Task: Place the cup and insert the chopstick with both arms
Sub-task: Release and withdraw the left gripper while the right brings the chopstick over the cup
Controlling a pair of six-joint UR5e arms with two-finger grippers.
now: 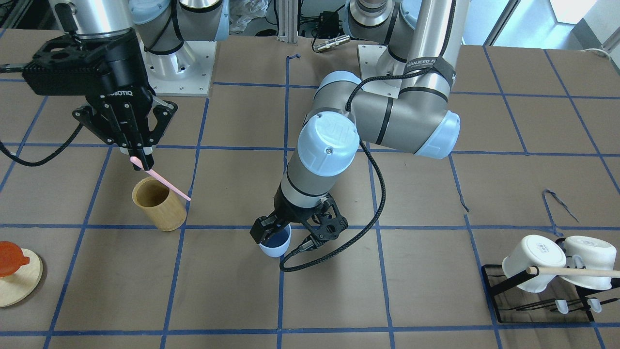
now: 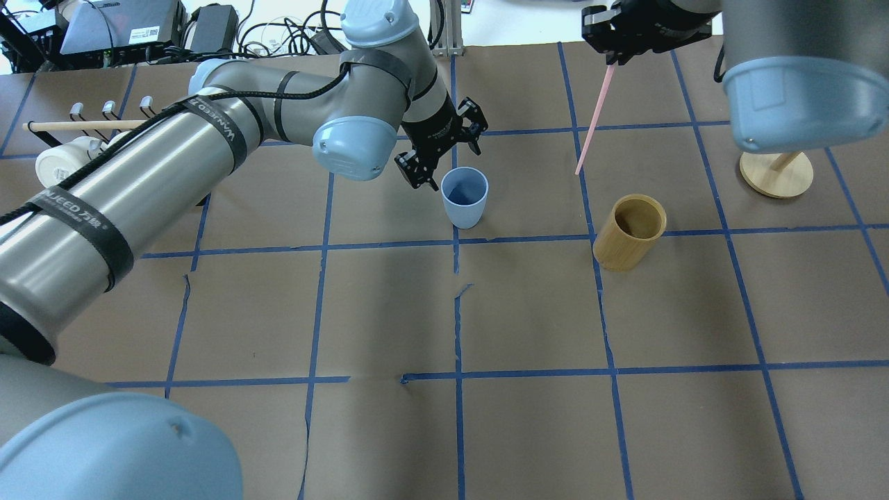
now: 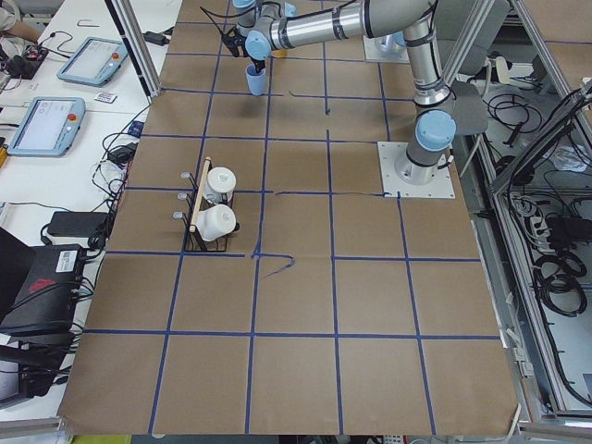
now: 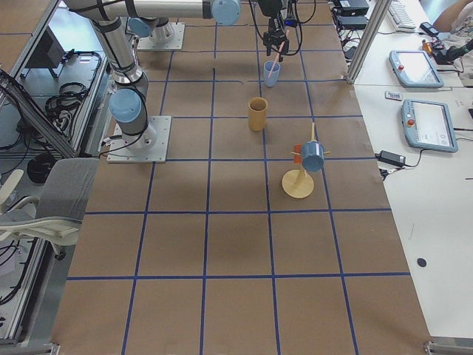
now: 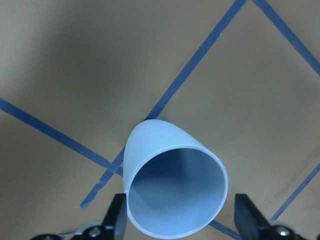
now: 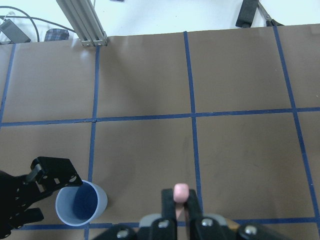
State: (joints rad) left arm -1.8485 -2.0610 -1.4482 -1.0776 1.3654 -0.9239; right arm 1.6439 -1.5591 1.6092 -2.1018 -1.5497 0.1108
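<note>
The light-blue cup (image 2: 464,198) stands upright on the brown table near a blue tape crossing; it also shows in the front view (image 1: 276,246). My left gripper (image 1: 293,232) is open, its fingers (image 5: 118,220) in the air above the cup. My right gripper (image 1: 140,157) is shut on the top end of the pink chopstick (image 1: 164,183), which hangs slanted in the air above the bamboo holder (image 1: 160,204). The chopstick (image 2: 592,125) is well to the right of the cup in the overhead view.
A black rack with white mugs and a wooden rod (image 1: 557,271) stands on the left arm's side. A round wooden stand (image 1: 14,281) with a red piece sits past the bamboo holder (image 2: 630,232). Blue tape lines grid the table.
</note>
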